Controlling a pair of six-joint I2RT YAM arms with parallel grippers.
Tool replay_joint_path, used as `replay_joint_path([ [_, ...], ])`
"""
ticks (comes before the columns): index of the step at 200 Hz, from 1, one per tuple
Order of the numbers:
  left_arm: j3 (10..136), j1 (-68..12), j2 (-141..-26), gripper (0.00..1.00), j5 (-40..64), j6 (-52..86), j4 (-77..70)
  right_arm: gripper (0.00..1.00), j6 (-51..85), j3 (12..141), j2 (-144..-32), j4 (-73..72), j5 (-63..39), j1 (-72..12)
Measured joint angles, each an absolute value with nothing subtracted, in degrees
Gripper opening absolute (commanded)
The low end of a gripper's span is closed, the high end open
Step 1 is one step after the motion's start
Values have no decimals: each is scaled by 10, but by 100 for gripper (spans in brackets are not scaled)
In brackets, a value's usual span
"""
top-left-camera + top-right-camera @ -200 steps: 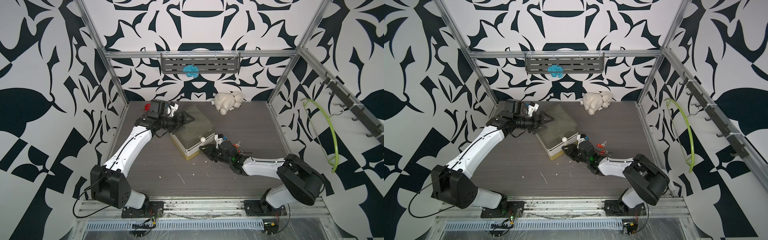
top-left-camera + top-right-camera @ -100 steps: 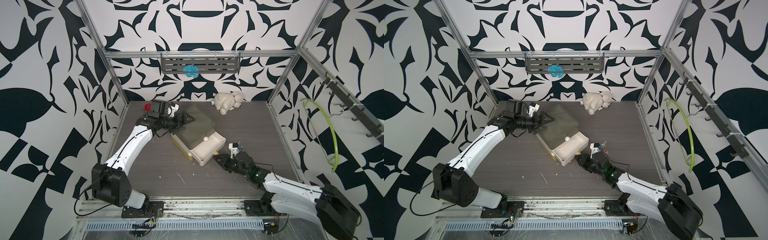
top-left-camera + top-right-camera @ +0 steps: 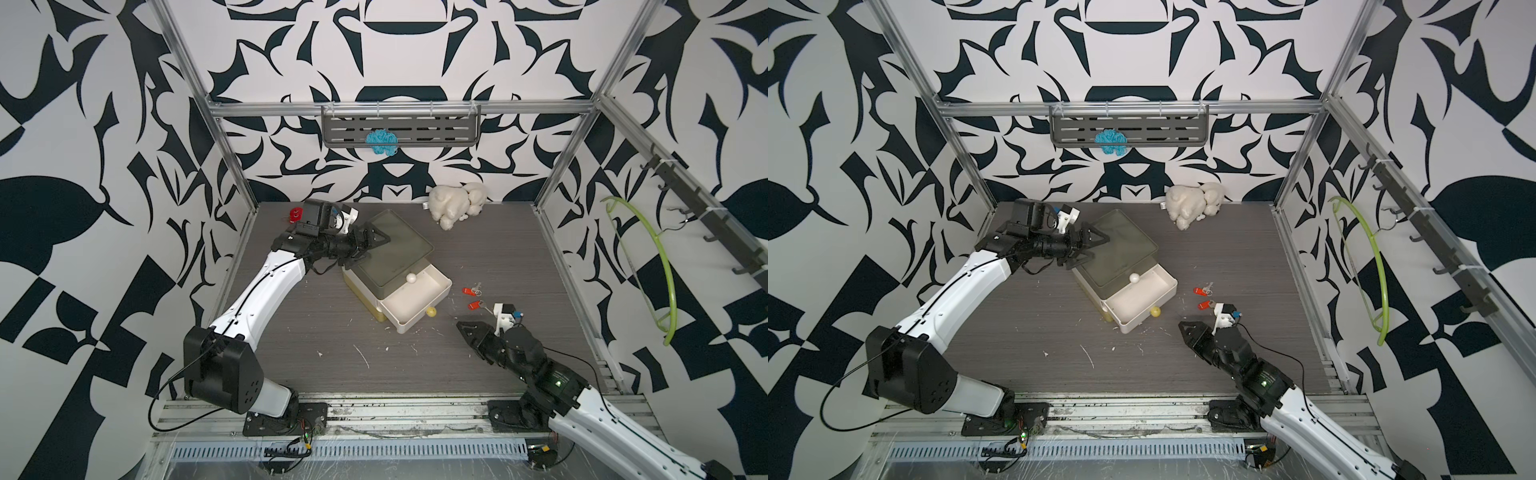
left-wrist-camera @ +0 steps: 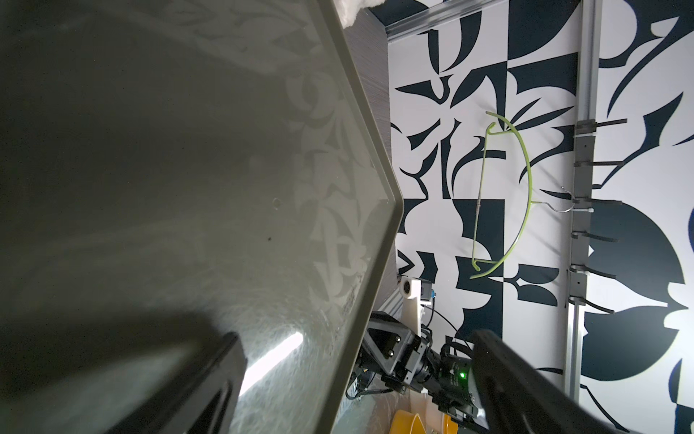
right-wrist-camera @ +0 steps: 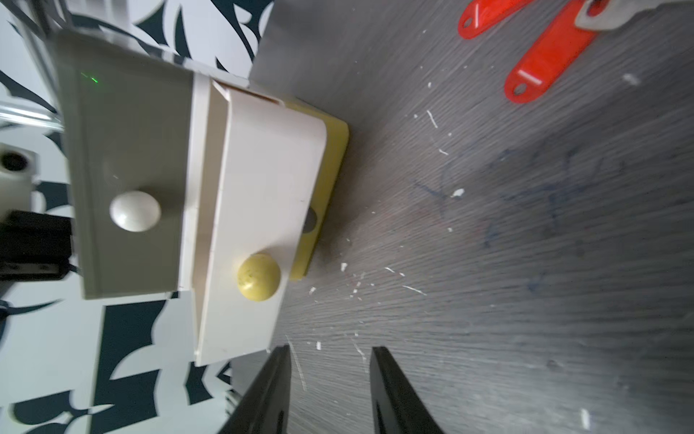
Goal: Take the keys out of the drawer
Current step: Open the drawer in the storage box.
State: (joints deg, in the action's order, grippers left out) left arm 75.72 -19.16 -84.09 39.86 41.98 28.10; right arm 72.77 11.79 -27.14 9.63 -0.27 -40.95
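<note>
The surface [image 3: 415, 374] is dark grey wood-grain board, littered with white flecks and, in the right wrist view, faint blue pen scribbles [image 5: 544, 188]. Black-and-white patterned walls close it in on an aluminium frame. A slotted grey shelf [image 3: 436, 129] on the back wall carries a blue yarn tuft [image 3: 381, 142], and a green hanger [image 3: 660, 266] hangs on the side hook rail [image 3: 706, 216].

A white plush toy [image 3: 455, 203] sits at the back. The keys [image 3: 471, 291] lie on the surface just beside the pulled-out white drawer [image 3: 415, 303] (their red tags' white label strips are too blurred to read).

The right tool [image 5: 330, 349] is released, with nothing between its fingers. The left tool [image 3: 376, 248] is spread wide at a back corner of the drawer unit [image 3: 395, 245].
</note>
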Motion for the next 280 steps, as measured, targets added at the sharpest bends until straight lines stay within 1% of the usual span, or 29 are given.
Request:
replay_joint_path([
  [41, 757, -193, -841, 99, 398, 420, 281, 49, 682, 203, -478, 41, -65, -409],
  [67, 757, -193, -841, 99, 399, 420, 281, 48, 666, 233, -534, -4, -86, -409],
  [108, 755, -193, -841, 99, 399, 421, 281, 46, 660, 243, -579, -59, -106, -409],
  [138, 754, -193, -841, 99, 398, 421, 281, 45, 660, 243, -582, -73, -108, -409],
  [181, 752, -193, -841, 99, 399, 422, 280, 39, 665, 239, -596, -110, -107, -406],
  [280, 748, -193, -837, 99, 399, 422, 276, 41, 676, 234, -644, -177, -110, -387],
])
